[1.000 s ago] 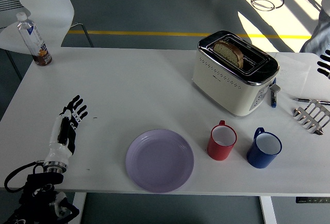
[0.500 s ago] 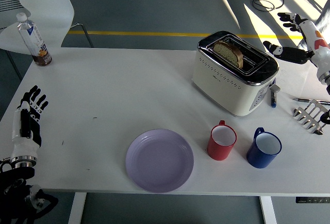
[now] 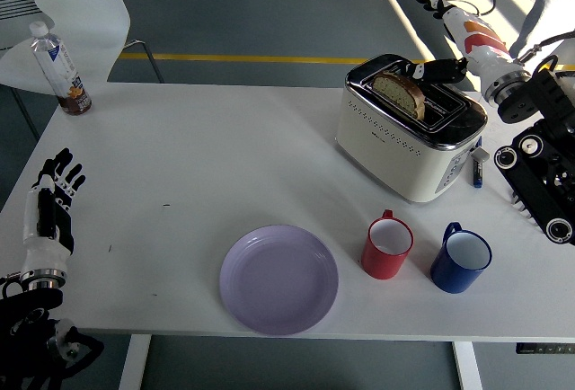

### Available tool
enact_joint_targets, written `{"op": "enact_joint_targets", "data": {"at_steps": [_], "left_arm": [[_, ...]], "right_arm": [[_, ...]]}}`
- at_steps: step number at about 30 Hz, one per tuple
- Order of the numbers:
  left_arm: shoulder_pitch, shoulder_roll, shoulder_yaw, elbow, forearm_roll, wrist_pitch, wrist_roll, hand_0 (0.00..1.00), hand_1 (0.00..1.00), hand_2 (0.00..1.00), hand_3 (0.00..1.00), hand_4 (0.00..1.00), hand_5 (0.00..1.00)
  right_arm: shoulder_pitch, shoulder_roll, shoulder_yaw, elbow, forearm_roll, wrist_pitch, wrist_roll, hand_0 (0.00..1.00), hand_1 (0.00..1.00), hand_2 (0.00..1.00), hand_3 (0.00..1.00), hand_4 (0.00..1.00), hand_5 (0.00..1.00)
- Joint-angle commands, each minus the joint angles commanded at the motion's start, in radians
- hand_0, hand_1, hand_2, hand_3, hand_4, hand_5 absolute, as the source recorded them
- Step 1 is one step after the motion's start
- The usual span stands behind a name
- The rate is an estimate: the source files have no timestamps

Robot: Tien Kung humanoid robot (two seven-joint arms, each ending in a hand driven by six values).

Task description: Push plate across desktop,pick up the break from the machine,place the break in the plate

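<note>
A lilac plate [image 3: 278, 279] lies near the table's front edge. A cream and chrome toaster [image 3: 409, 126] stands at the back right with a slice of bread [image 3: 398, 91] upright in its slot. My right hand [image 3: 440, 44] is open above the toaster, its thumb just right of the bread's top, not holding it. My left hand [image 3: 52, 194] is open with fingers spread, held above the table's left edge, far from the plate.
A red mug [image 3: 387, 245] and a blue mug [image 3: 460, 259] stand right of the plate. A water bottle [image 3: 59, 68] stands at the back left corner. A pen [image 3: 476, 169] lies beside the toaster. A white chair [image 3: 72, 13] is behind the table.
My right arm has come in further from the right and the hand now reaches over the toaster next to the bread. My left hand drew back to the left edge and now holds still.
</note>
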Motion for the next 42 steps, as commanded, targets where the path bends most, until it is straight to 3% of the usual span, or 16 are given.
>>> {"op": "enact_joint_targets", "data": {"at_steps": [2, 10, 23, 24, 29, 30, 34, 36, 41, 42], "left_arm": [[0.000, 0.000, 0.001, 0.000, 0.000, 0.000, 0.000, 0.848, 0.859, 0.907, 0.819, 0.525, 0.998], [0.000, 0.000, 0.002, 0.001, -0.002, 0.002, -0.001, 0.848, 0.860, 0.907, 0.818, 0.521, 0.998], [-0.003, 0.000, 0.006, 0.008, -0.001, 0.003, -0.001, 0.849, 0.861, 0.907, 0.816, 0.518, 0.998], [-0.004, 0.000, 0.006, 0.008, -0.001, 0.003, -0.001, 0.850, 0.862, 0.907, 0.812, 0.517, 0.998], [-0.001, 0.000, -0.001, 0.018, 0.000, 0.004, -0.002, 0.850, 0.862, 0.907, 0.812, 0.517, 0.998], [0.000, 0.000, -0.002, 0.019, 0.000, 0.004, -0.003, 0.851, 0.862, 0.907, 0.813, 0.515, 0.998], [0.000, 0.000, 0.000, 0.020, -0.001, 0.005, -0.003, 0.851, 0.862, 0.907, 0.813, 0.515, 0.998], [-0.001, 0.000, 0.001, 0.020, -0.001, 0.004, -0.003, 0.851, 0.863, 0.907, 0.812, 0.515, 0.998], [0.003, 0.000, -0.003, 0.020, 0.000, 0.004, -0.003, 0.851, 0.863, 0.907, 0.812, 0.515, 0.998], [0.004, 0.000, -0.005, 0.019, 0.000, 0.004, -0.003, 0.852, 0.863, 0.907, 0.811, 0.515, 0.998]], "right_arm": [[0.007, 0.004, -0.004, -0.007, -0.001, 0.004, -0.003, 0.778, 0.726, 0.709, 0.858, 0.886, 0.248], [0.094, 0.052, -0.059, -0.142, -0.075, 0.053, -0.040, 0.748, 0.695, 0.672, 0.829, 0.885, 0.261], [0.200, 0.118, -0.108, -0.367, -0.143, 0.086, -0.074, 0.754, 0.683, 0.661, 0.821, 0.893, 0.292], [0.203, 0.120, -0.108, -0.373, -0.142, 0.088, -0.075, 0.706, 0.671, 0.659, 0.820, 0.890, 0.312], [0.227, 0.131, -0.114, -0.414, -0.089, 0.123, -0.099, 0.706, 0.671, 0.659, 0.820, 0.890, 0.312], [0.231, 0.134, -0.117, -0.419, -0.086, 0.130, -0.104, 0.638, 0.652, 0.652, 0.822, 0.889, 0.319], [0.241, 0.144, -0.128, -0.443, -0.081, 0.147, -0.123, 0.638, 0.652, 0.652, 0.822, 0.889, 0.319], [0.244, 0.147, -0.133, -0.453, -0.079, 0.145, -0.127, 0.588, 0.608, 0.615, 0.804, 0.890, 0.319], [0.254, 0.160, -0.148, -0.488, -0.081, 0.133, -0.139, 0.588, 0.608, 0.615, 0.804, 0.890, 0.319], [0.255, 0.161, -0.154, -0.494, -0.077, 0.132, -0.141, 0.495, 0.530, 0.531, 0.725, 0.888, 0.323]]}}
